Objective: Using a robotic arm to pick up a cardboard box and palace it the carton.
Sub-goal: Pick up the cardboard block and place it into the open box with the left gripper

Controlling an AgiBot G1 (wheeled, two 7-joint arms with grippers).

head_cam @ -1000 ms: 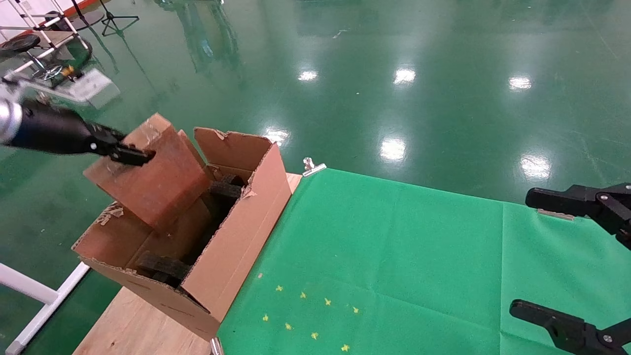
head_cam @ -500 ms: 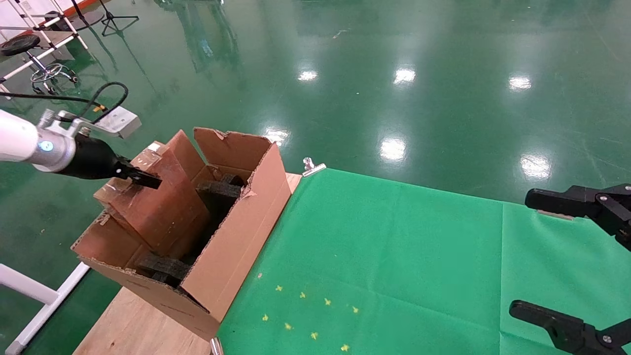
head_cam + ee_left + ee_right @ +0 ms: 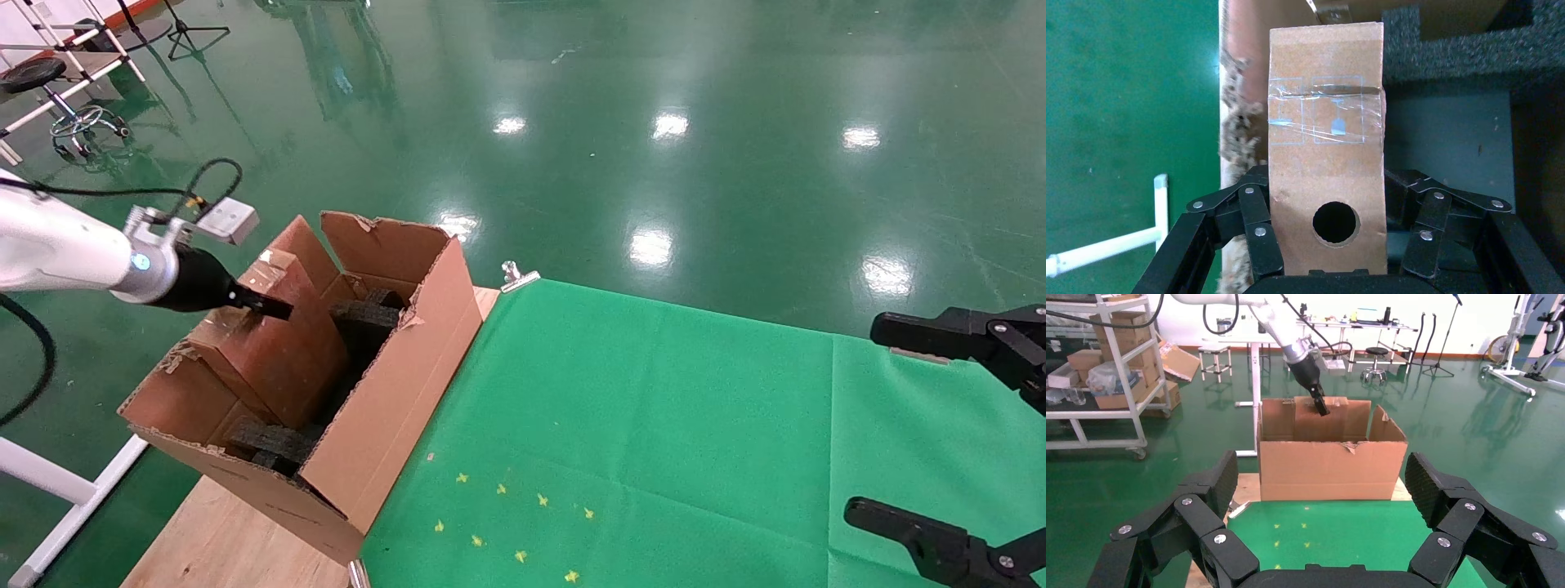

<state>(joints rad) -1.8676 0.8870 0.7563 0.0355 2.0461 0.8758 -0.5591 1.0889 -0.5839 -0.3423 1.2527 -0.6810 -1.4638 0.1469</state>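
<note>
The small brown cardboard box [image 3: 274, 351] stands upright inside the left end of the large carton [image 3: 400, 392], its lower part below the rim. My left gripper [image 3: 263, 307], on the white robotic arm [image 3: 57, 249], is shut on the box's top. In the left wrist view the fingers [image 3: 1257, 233] press both sides of the box [image 3: 1326, 153], whose round hole [image 3: 1336, 223] faces the camera. Dark foam [image 3: 1444, 49] lies beside it in the carton. My right gripper [image 3: 866, 418] hangs open over the table's right side, holding nothing. It faces the carton [image 3: 1330, 468].
A green cloth [image 3: 654, 425] covers the table right of the carton, with several small yellow marks [image 3: 507, 514]. A metal clip [image 3: 519, 278] holds its far corner. Bare wood [image 3: 221, 539] shows under the carton. Shelves with boxes [image 3: 1101, 367] stand on the floor beyond.
My left gripper has come down and toward the carton with the box, from tilted above the rim to upright inside it. The right arm has not moved.
</note>
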